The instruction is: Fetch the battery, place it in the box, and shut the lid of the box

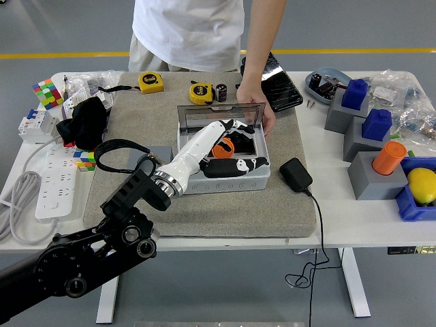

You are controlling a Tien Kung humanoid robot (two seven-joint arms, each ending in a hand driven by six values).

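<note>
In box: orange round part

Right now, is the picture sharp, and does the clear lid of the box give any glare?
Head view: sharp overall, light even, shadows soft. The upright clear lid shows little glare; the mat is visible through it. The left hand inside the gray box is in focus. The black panel by the person's hand reflects some light.

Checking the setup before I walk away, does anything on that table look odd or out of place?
One thing: a person's hand rests on the grey plastic box by its upright clear lid, while the robot's left hand reaches inside over an orange round part. Nothing looks spilled or broken.
</note>
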